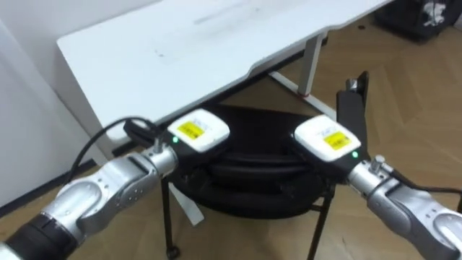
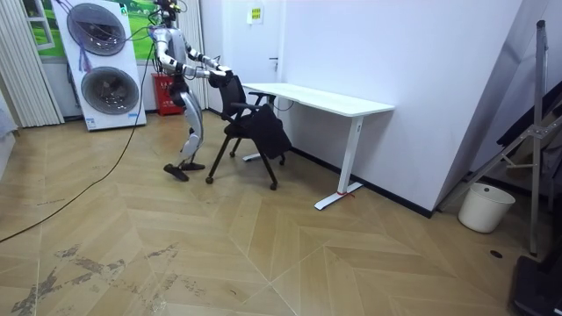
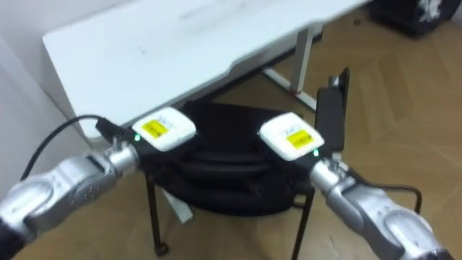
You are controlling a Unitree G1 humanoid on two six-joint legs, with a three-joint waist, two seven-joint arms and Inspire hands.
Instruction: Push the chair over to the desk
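The black chair [image 1: 253,177] stands just in front of me, its seat partly under the front edge of the white desk [image 1: 180,43]. My left hand [image 1: 198,131] and right hand [image 1: 328,139] both rest on the top of the chair's backrest, left and right of its middle. One black armrest [image 1: 354,101] sticks up on the right. In the room view I stand behind the chair [image 2: 250,127], about upright with both arms stretched out to it, and the desk [image 2: 325,99] lies beyond, against the wall.
The desk's white leg and foot [image 1: 309,65] stand ahead on the right. A white wall runs along the left. Behind me are stacked washing machines [image 2: 105,66] and a red extinguisher [image 2: 164,92]. A white bucket [image 2: 486,207] sits far off on the wooden floor.
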